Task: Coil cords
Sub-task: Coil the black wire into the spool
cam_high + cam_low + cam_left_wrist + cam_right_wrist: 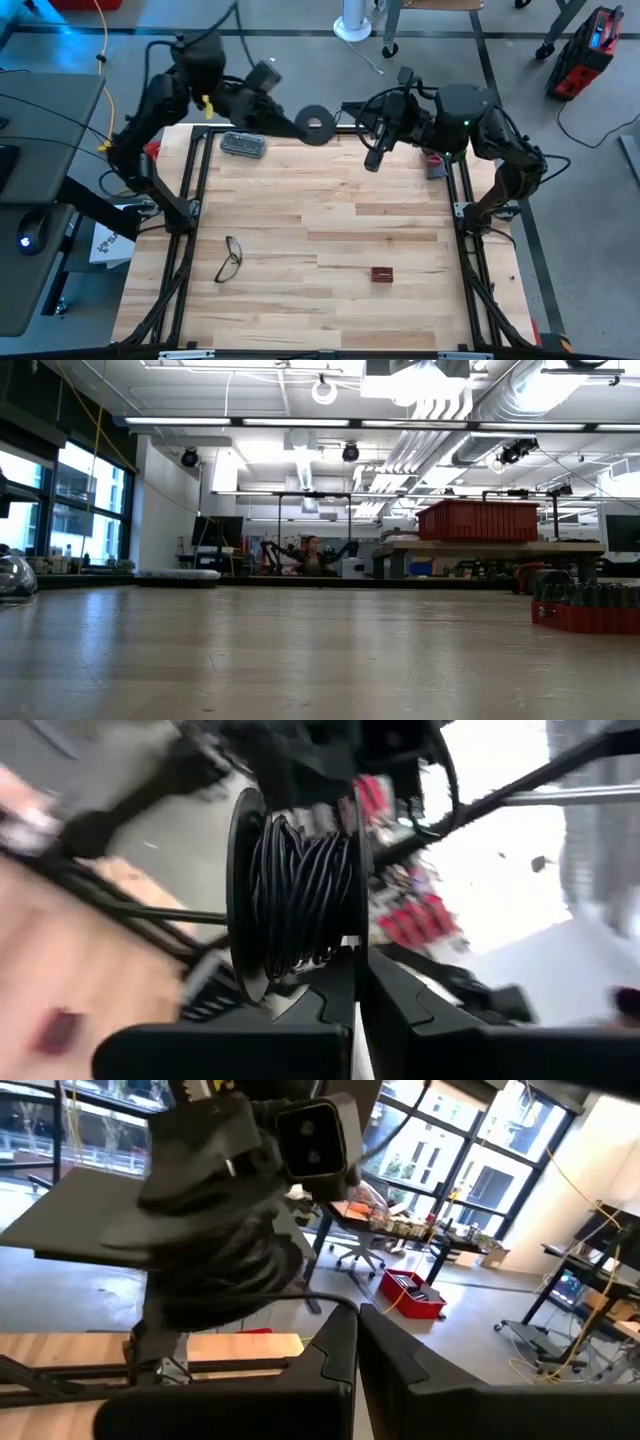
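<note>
Both arms are raised over the far edge of the table, in the upper middle of the high view. The left gripper holds the reel, a flat black disc with a pale centre. In the left wrist view its fingers are pressed together on one rim of the reel, and many turns of thin dark wire lie wound between the two rims.

The right gripper hangs to the right of the reel, pointing sideways toward it. In its wrist view the fingers are pressed together, and a dark strand runs from the blurred reel to them. It seems they pinch the free end of the wire, but I cannot tell for sure.

I judge that the coiling is well advanced. Most of the wire is already on the reel, and no loose wire can be seen on the table in the high view. What is left seems to be the last short piece between reel and right gripper, and then putting the reel down.

The glasses, a small red block and a grey case lie on the wood, apart from this work.
</note>
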